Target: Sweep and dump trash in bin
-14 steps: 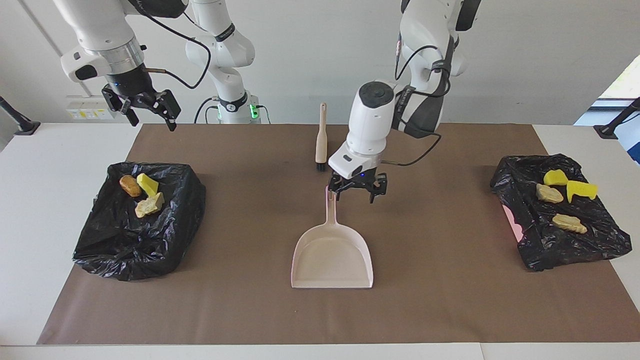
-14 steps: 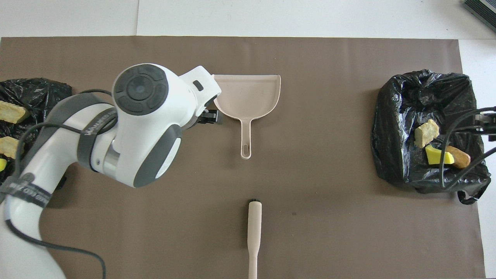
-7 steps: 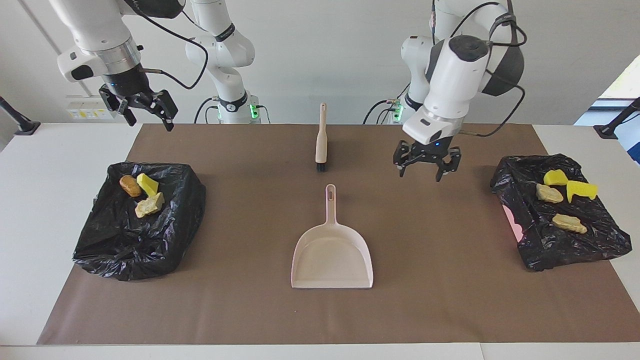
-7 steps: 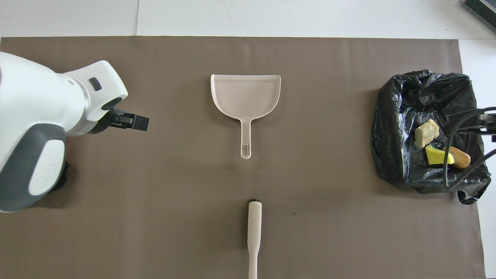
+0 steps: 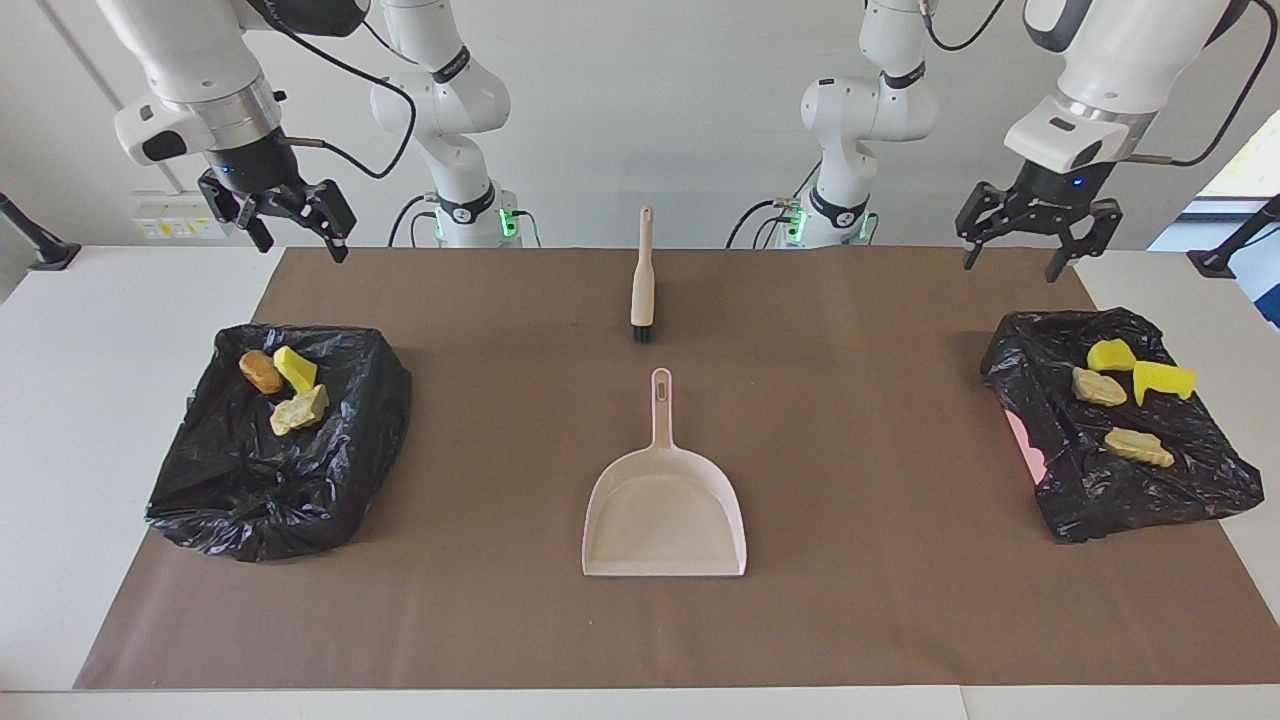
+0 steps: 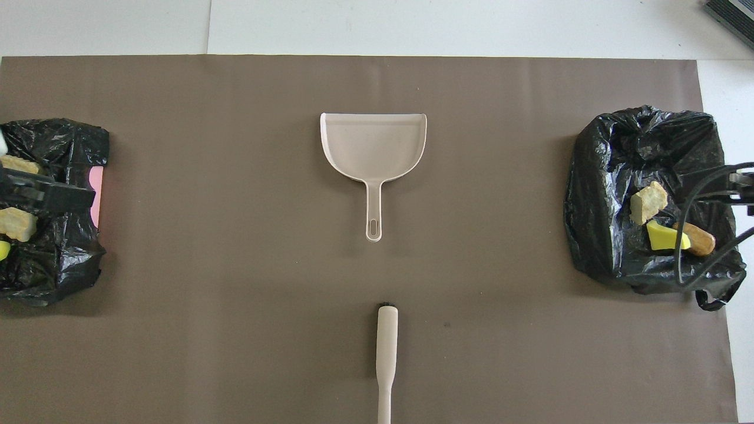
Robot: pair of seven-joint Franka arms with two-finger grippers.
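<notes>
Two white robot arms are shown raised above a surface (image 5: 120, 300) covered by a brown mat (image 5: 500, 620). The left gripper (image 5: 1030, 232) is held high over the corner of the mat at the left arm's end, pointed straight down, with its jaws spread apart and nothing between them. The right gripper (image 5: 290, 222) is held at a similar height over the corner at the right arm's end, tilted slightly inward, its jaws likewise released and empty. Both arms are bent at the elbow, with cables looped from their wrists.

The trash is divided between two bins lined with crumpled black bags. In the black bin (image 5: 1150, 480) at the left arm's end, four scraps are seen: a yellow sponge chunk (image 5: 1110, 354), a second yellow sponge piece (image 5: 1165, 380), a tan foam lump (image 5: 1097, 387) and another tan lump (image 5: 1138, 447). In the other black bin (image 5: 260, 480), at the right arm's end, a brown oval lump (image 5: 261, 371), a yellow chunk (image 5: 295, 368) and a tan crumbly lump (image 5: 298, 409) are gathered together.

At the centre of the mat, a pale pink dustpan (image 5: 665, 510) is laid flat, empty, with its handle pointed toward the robots. A beige brush (image 5: 642, 275) is laid nearer to the robots, in line with the dustpan handle but apart from it, bristles toward the dustpan.
</notes>
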